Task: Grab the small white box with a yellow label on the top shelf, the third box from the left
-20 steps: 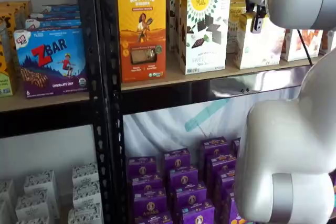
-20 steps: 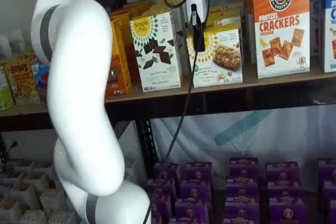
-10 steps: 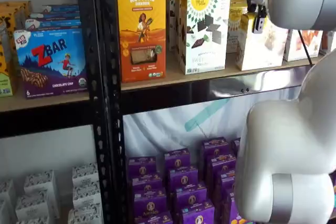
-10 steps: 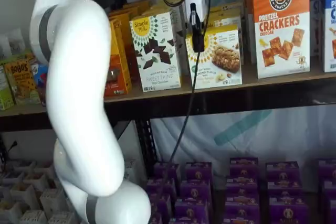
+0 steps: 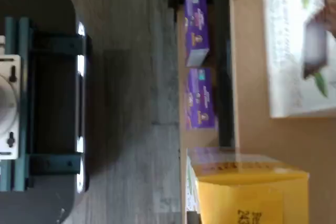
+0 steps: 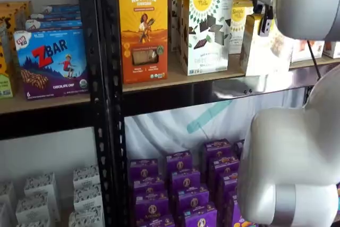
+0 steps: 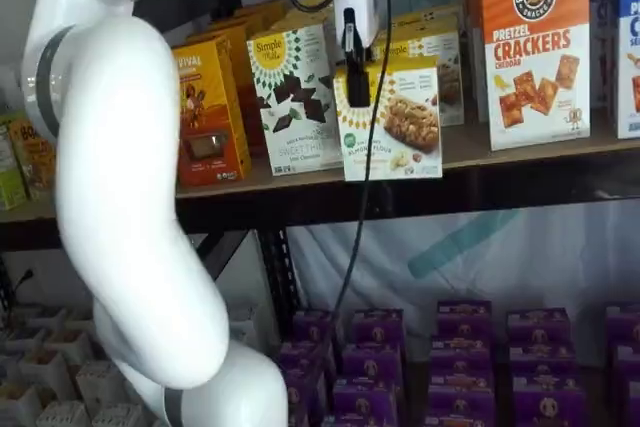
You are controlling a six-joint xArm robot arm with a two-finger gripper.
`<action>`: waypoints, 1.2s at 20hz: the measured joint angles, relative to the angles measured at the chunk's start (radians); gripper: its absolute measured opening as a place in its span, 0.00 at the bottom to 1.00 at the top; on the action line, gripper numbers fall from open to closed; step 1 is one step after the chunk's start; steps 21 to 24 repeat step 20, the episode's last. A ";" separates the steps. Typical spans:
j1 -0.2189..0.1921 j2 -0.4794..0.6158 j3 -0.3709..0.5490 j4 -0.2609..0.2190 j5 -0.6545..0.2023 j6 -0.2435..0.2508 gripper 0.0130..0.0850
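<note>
Cardboard is making up everything on the top shelf, and going left to right the row is showing an orange Revival box, a taller white Simple Mills box with dark geometric shapes, then the small white box, and next the orange Pretzel Crackers box. The small white box is sitting at the very front lip of the board, its lower edge overhanging the black beam, forward of its look-alike behind it. The hand is gripping it: the black fingers are reaching down over the carton's top edge and are closed on it; in a shelf view they are likewise pressed to its upper corner. The carton is looking light and thin-walled, probably easy to dent. Its printed faces are looking smooth, perhaps slippery. The upper part, across the narrow depth, seems the sensible hold, squeezed gently to avoid crushing it.
</note>
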 joint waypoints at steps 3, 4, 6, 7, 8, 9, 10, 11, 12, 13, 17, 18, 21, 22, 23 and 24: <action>0.000 -0.033 0.022 0.005 0.028 0.002 0.28; -0.001 -0.049 0.031 0.008 0.039 0.004 0.28; 0.002 -0.076 0.051 0.007 0.054 0.007 0.28; 0.004 -0.091 0.062 0.005 0.059 0.009 0.28; 0.006 -0.104 0.073 0.004 0.063 0.011 0.28; 0.008 -0.118 0.084 0.002 0.068 0.013 0.28; 0.009 -0.132 0.095 0.001 0.072 0.014 0.28; 0.010 -0.143 0.104 0.000 0.077 0.015 0.28; 0.011 -0.155 0.113 -0.001 0.082 0.016 0.28; 0.010 -0.166 0.122 -0.001 0.087 0.016 0.28; 0.003 -0.204 0.152 -0.001 0.106 0.010 0.28; 0.002 -0.213 0.159 -0.002 0.109 0.009 0.28; -0.001 -0.228 0.173 -0.004 0.112 0.005 0.28; -0.001 -0.228 0.173 -0.004 0.112 0.005 0.28; -0.001 -0.228 0.173 -0.004 0.112 0.005 0.28; -0.001 -0.228 0.173 -0.004 0.112 0.005 0.28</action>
